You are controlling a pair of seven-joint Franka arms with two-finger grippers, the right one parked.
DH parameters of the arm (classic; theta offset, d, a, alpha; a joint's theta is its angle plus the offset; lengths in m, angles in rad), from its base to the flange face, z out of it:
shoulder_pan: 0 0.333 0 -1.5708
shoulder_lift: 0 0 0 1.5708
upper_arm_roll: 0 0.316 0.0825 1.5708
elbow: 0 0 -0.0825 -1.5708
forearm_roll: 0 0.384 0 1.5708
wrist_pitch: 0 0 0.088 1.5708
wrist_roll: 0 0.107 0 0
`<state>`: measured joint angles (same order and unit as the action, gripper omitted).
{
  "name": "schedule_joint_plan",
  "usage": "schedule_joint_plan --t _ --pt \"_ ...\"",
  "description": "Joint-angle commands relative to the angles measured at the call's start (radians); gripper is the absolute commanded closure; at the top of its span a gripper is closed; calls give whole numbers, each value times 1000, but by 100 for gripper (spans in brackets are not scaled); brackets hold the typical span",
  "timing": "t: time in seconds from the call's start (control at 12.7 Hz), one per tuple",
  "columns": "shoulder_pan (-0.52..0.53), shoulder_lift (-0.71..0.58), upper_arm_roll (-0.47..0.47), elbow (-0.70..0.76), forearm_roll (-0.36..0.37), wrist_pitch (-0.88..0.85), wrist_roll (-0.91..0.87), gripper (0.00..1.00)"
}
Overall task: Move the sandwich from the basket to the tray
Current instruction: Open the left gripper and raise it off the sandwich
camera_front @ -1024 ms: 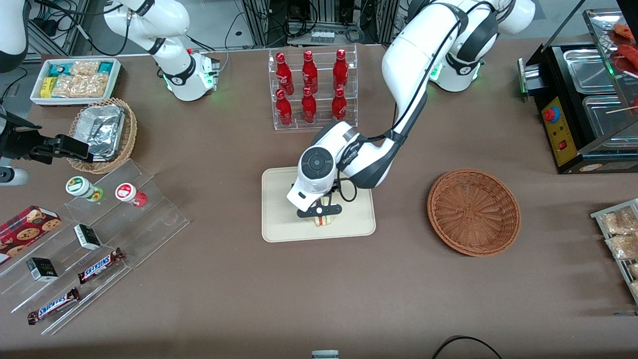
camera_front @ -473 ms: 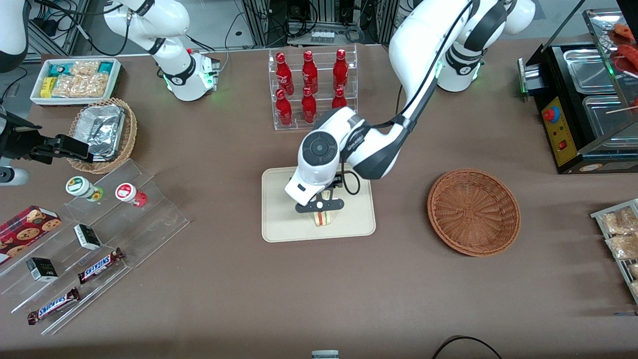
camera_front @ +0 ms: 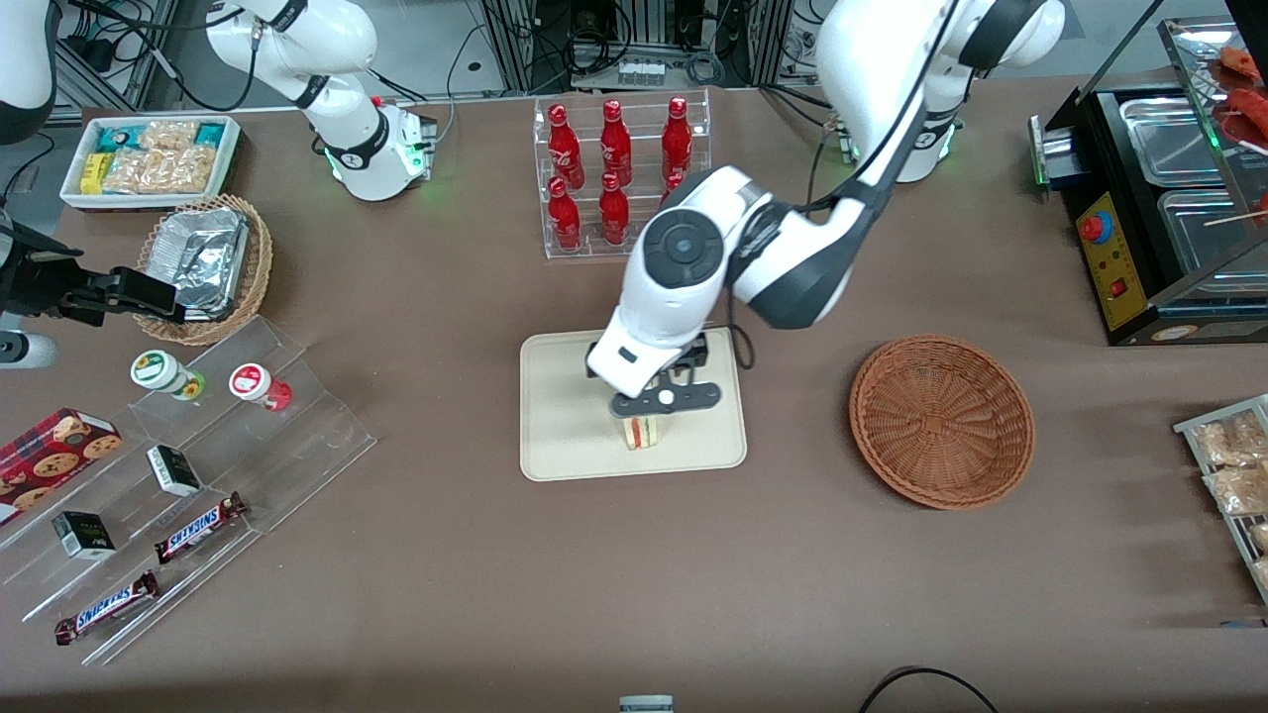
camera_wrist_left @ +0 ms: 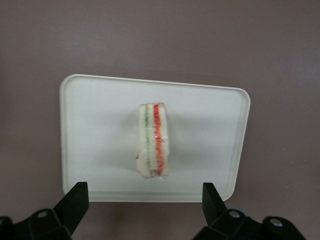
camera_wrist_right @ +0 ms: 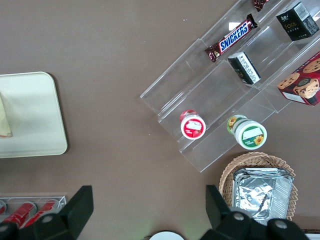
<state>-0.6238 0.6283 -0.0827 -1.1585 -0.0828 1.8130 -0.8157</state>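
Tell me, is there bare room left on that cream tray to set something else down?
Yes. The sandwich stands mid-tray, with bare surface between it and the rim on both sides. The open gripper hangs above it. Nearer the front camera, the table lies bare. The red bottles crowd the stretch farther from the front camera.

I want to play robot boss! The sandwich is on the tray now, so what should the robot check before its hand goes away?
1. Sandwich on the tray, standing on its edge with the filling stripes showing: ok.
2. Sandwich well inside the tray's rim, near the middle: ok.
3. Hand open, with its fingers apart and nothing between them: ok.
4. Hand above the sandwich and not touching it: ok.
5. Basket holds no sandwich, so nothing more to fetch: ok.
6. Bottles in their clear rack close to the arm, so lifting straight up seems the safest way out: cannot tell how close.
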Motion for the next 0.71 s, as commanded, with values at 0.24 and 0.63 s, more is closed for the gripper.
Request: schedule_joint_plan --t 0.24,0.63 --pt "225 -206 -5 -145 -15 -161 278 0" --pt "384 -266 -5 -175 -15 -224 509 0"
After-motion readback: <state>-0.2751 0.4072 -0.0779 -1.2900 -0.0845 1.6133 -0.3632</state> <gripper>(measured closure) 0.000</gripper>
